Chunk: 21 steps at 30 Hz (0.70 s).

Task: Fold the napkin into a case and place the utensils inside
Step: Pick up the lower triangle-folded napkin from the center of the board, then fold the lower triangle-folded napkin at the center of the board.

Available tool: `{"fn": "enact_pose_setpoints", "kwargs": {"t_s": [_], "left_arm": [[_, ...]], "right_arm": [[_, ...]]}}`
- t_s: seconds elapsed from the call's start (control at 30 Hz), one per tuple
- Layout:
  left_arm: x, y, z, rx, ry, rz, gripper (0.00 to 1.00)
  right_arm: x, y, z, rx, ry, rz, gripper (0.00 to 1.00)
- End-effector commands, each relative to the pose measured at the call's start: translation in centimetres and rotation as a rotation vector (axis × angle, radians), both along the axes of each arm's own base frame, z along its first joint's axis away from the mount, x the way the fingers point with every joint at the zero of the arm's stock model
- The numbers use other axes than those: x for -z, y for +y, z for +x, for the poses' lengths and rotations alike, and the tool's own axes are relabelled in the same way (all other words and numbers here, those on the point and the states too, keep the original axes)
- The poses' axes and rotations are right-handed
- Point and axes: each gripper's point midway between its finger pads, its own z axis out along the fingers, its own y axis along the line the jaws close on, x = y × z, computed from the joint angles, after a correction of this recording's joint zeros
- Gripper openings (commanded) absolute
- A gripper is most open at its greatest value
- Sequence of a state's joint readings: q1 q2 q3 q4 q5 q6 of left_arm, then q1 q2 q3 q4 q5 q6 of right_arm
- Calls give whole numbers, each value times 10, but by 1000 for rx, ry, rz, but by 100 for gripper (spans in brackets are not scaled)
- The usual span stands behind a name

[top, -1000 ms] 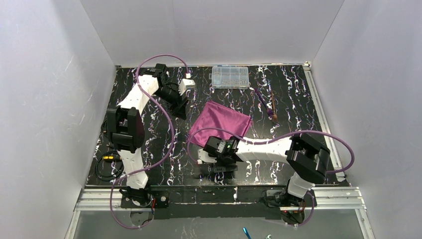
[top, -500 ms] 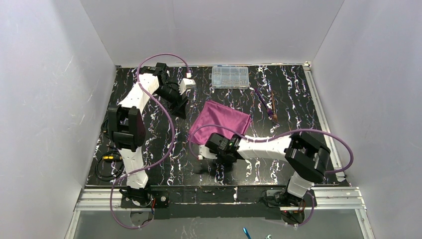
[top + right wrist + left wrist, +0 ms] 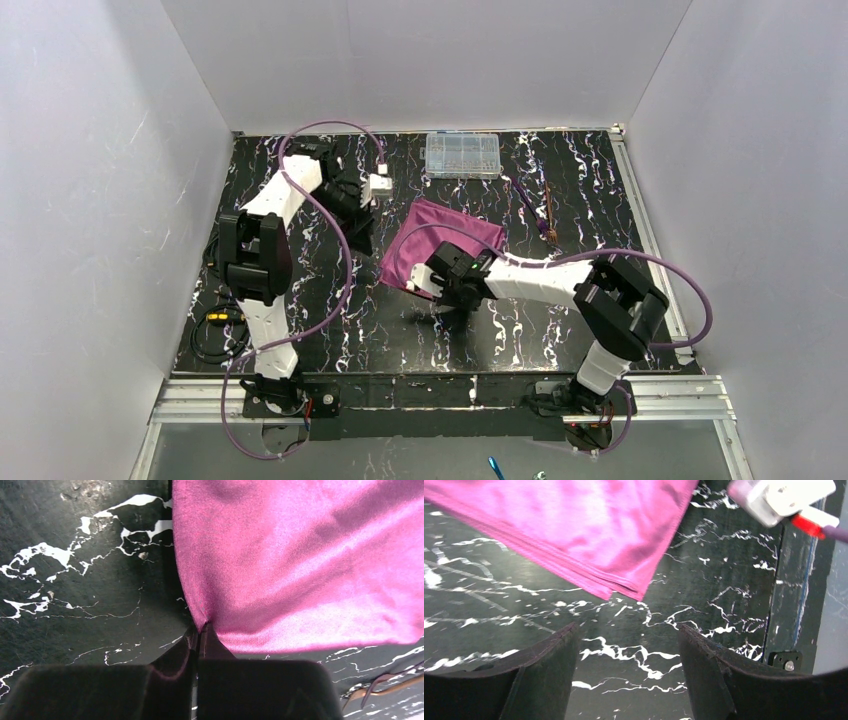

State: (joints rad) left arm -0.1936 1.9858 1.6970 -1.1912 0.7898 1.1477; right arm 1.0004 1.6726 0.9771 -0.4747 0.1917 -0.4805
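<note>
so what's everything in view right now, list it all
napkin: 1, plum purple, middle of the table
utensils: 2 sticks, one purple, one copper-brown, right of the napkin
compartment box: 1, clear plastic, far edge of the table
cable coil: 1, black, near left of the table
table: 1, black with white veining
left gripper: 1, black, open, above bare table beside a napkin corner
right gripper: 1, black, shut on the napkin's near edge
</note>
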Motion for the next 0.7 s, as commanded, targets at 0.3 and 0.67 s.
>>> {"fn": "enact_pose_setpoints", "kwargs": {"t_s": [0.3,0.67], "left_arm": [[8,-49,-62,368,-211,-171,75],[16,-96,-12,282,-161,-203,79]], "right_arm": [[-34,21,12,120,190,314,1],[-44,20,20,185,256,462,1]]}}
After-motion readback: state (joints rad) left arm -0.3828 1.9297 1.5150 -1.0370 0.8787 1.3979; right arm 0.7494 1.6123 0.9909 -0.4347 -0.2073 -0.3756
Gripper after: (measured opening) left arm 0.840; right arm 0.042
